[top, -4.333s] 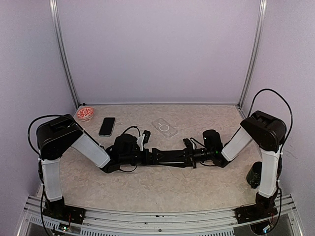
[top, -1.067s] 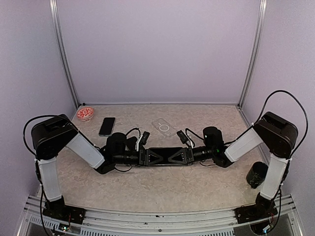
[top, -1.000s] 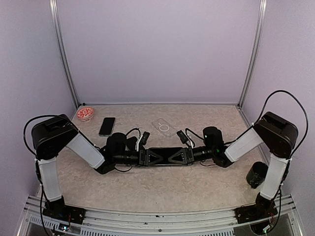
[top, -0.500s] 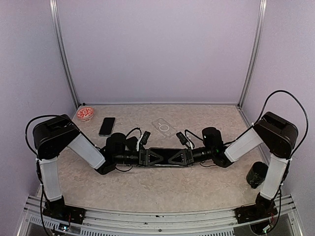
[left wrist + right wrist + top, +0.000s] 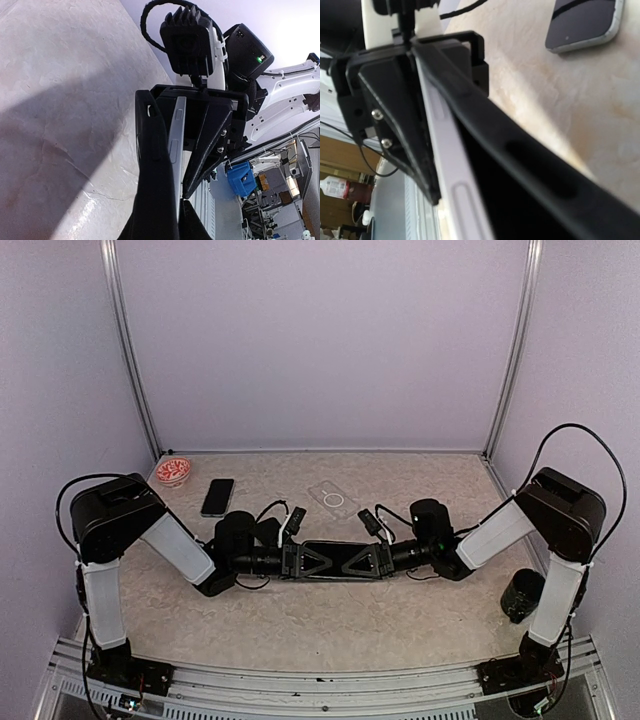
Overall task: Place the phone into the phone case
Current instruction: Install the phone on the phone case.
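Inspection of the handling position: the left tool (image 5: 305, 561) and right tool (image 5: 367, 560) meet nose to nose at the middle of the worktop (image 5: 430, 480), the left reaching in from 9 o'clock and the right from 3 o'clock. Between them they carry the black phone case (image 5: 152, 165) with the silver-edged phone (image 5: 176, 132) laid against it, both clear of the surface. Holding from opposite ends appears intended to brace the case while the phone is squeezed home. The left tool's jaws stand narrow about the near end of the case and phone and grip them. The right tool's jaws flank the far end, but whether they press or have slackened cannot be told. In the right wrist view a dark band separates the phone's metal edge from the case rim, so seating is judged incomplete. Elsewhere, a second phone (image 5: 217, 497) lies flat at 10 o'clock of the held pair, a clear case (image 5: 335, 500) lies at 12 o'clock, and a small bowl (image 5: 173, 471) sits beyond the second phone. None of these is touched.
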{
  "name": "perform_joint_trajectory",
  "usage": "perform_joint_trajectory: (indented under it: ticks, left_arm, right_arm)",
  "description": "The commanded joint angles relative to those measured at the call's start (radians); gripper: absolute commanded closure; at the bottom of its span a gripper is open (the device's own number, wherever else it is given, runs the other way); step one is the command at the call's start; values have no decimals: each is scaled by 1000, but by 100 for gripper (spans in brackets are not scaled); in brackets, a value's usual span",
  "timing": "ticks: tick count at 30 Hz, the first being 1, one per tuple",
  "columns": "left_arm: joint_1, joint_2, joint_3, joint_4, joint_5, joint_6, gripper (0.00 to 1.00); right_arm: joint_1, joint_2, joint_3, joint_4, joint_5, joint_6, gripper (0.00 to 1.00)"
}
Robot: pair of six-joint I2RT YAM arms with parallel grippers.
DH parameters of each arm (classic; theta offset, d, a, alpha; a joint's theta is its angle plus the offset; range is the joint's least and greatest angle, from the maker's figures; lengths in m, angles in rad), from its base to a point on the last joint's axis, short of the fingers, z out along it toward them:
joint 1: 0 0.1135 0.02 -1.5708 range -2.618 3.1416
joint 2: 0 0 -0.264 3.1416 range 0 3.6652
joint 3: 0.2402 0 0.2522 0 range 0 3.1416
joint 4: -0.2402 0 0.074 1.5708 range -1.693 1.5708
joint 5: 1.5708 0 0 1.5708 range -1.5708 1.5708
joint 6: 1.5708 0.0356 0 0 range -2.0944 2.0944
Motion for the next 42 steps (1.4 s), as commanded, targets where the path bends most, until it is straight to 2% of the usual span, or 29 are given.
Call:
perform_joint_trajectory:
  ticks: [1,7,16,21,30,42]
  left_arm:
    - [-16,-6,11,108,29,7,87]
    - [-15,-16,6,84,14,26,91]
    - [-3,-73,-19,23,-18,83,98]
    - [-3,-109,-30,-13,-35,117,100]
    - [-3,-144,-47,-33,-49,149,100]
    - [-2,-200,-51,-85,-69,197,100]
  right_arm:
    - [20,-20,15,-21,15,-15,75]
    - [17,-46,20,-59,19,-26,74]
    - [13,-145,59,-326,98,-157,68]
    - [11,-196,64,-410,134,-206,65]
    - [9,-249,78,-535,192,-279,58]
    - [1,-350,68,-650,246,-333,55]
